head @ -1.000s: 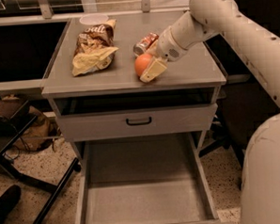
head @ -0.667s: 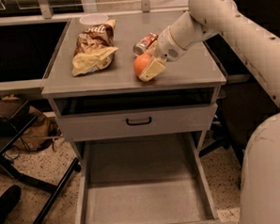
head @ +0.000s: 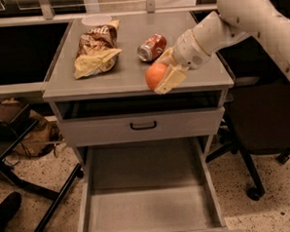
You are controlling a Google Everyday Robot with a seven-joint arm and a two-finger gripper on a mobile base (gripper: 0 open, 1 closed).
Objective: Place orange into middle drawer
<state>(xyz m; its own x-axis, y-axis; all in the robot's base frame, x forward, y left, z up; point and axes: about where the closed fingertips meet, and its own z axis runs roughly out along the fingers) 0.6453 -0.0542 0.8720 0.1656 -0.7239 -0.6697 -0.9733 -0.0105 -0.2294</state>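
Observation:
The orange (head: 154,75) is round and bright, held between the pale fingers (head: 171,79) of my gripper (head: 161,72). The gripper is shut on it at the front edge of the cabinet top (head: 128,77), right of centre. The white arm reaches in from the upper right. The middle drawer (head: 150,208) is pulled out wide open below, with a flat grey bottom and low side walls; nothing shows inside it. It lies below and in front of the orange.
A red soda can (head: 152,47) lies on its side just behind the gripper. A chip bag (head: 97,47) and a white lid (head: 96,19) sit on the left of the top. A grey drawer front with a black handle (head: 143,125) is above the open drawer. A black chair (head: 262,116) stands to the right.
The gripper has moved with the orange a little toward the front edge of the cabinet top and to the right. The soda can behind it now shows in full.

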